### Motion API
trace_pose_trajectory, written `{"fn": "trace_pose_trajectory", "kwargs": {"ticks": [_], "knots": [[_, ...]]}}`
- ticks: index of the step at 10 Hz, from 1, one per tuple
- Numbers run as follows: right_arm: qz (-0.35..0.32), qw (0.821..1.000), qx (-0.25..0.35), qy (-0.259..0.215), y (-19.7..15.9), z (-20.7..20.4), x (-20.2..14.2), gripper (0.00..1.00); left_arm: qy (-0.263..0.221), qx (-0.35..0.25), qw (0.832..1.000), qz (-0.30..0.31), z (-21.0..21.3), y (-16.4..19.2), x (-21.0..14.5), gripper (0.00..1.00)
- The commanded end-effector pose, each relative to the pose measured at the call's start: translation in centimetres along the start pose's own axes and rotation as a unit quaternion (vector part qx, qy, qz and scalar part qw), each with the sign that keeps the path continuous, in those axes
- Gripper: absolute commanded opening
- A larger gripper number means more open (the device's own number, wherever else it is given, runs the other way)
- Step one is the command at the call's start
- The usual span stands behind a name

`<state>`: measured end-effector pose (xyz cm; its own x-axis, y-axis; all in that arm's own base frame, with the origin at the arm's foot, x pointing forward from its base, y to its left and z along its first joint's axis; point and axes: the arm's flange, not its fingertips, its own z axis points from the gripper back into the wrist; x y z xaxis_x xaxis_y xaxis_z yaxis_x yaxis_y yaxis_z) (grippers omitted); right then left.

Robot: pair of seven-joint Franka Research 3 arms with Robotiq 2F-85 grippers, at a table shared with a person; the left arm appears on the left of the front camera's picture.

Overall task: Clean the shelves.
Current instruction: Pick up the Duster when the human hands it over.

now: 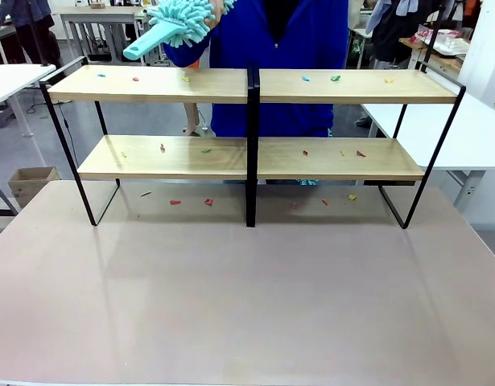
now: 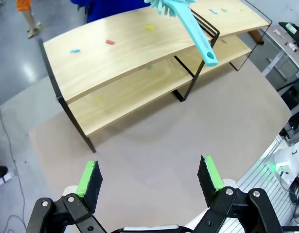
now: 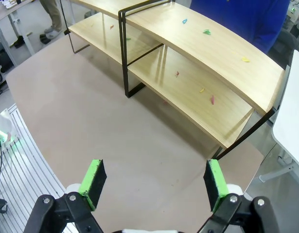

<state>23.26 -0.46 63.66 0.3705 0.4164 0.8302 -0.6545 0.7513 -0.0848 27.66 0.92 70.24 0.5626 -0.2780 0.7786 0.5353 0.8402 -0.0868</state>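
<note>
The shelves [image 1: 231,84] stand at the far half of the table: two tiers of light wood boards in a thin black frame with a central post [image 1: 252,145]. Small coloured scraps [image 1: 304,79] lie on both tiers and on the table under the rack. A person in blue behind the rack holds a turquoise fluffy duster [image 1: 176,22] above the top left board; the left wrist view shows its handle [image 2: 198,34] over the shelves [image 2: 125,53]. My left gripper [image 2: 148,178] is open above bare table. My right gripper [image 3: 155,183] is open too, short of the shelves [image 3: 207,53].
The brown table top [image 1: 247,289] stretches from the rack to the near edge. White tables [image 1: 14,79] stand at both sides. A cardboard box [image 1: 31,182] sits on the floor at the left. Another person stands far back left.
</note>
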Motion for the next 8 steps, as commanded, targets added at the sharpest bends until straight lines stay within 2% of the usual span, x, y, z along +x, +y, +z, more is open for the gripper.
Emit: {"fn": "trace_pose_trajectory", "kwargs": {"ticks": [1,4,5,6,8], "knots": [[-0.001,1.000,0.001,-0.001,-0.1,0.0,0.0,1.00,0.003,0.003,1.000,-0.006,0.2,0.2,-0.2,1.00],[0.000,1.000,0.000,0.000,0.0,0.0,0.0,1.00,0.003,0.003,1.000,-0.006,0.2,0.2,-0.2,1.00],[0.045,0.999,-0.021,-0.004,0.7,0.8,1.5,1.00,0.000,0.000,1.000,0.000,0.0,0.0,0.0,1.00],[0.046,0.999,-0.016,-0.008,1.3,0.1,1.2,1.00,-0.013,-0.013,1.000,-0.011,-1.0,-1.6,-1.3,1.00],[0.038,0.999,0.010,-0.022,1.9,-0.2,-0.2,1.00,0.031,-0.034,0.999,0.014,-4.0,-2.0,-4.9,1.00]]}}
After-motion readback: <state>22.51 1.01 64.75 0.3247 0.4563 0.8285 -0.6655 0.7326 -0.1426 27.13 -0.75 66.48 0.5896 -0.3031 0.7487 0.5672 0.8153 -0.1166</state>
